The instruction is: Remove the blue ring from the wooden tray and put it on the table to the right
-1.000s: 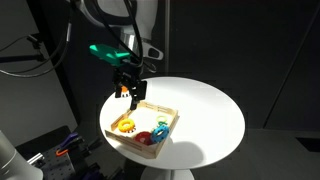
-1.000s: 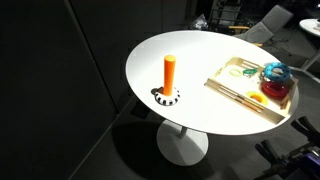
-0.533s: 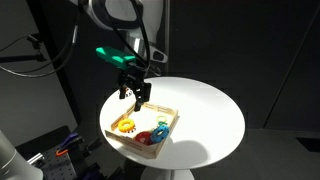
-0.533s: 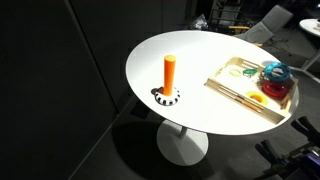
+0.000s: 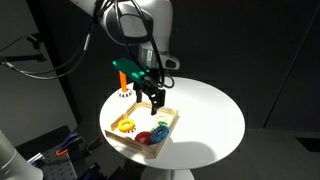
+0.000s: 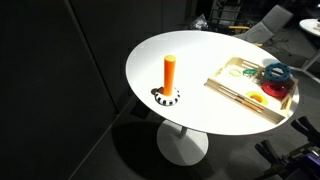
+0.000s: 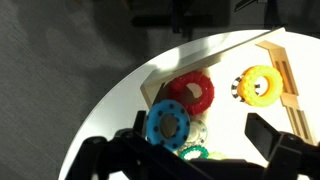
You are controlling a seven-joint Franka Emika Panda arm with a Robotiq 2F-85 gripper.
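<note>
Evidently the gripper (image 5: 155, 98) hovers above the wooden tray (image 7: 289, 82) with its jaws spread wide and nothing held. In the wrist view its dark fingers (image 7: 100, 160) stand to either side of the blue ring (image 7: 167, 123). That ring lies in the tray, apparently touching the red ring (image 7: 190, 92), with a green piece (image 7: 195, 152) just beside it and the yellow ring (image 7: 260, 84) well apart. I judge this to be the approach, the grasp not yet begun. Next, the gripper should lower squarely over the blue rim and close without catching the red ring. Then it should lift and carry the ring to the orange peg.
</note>
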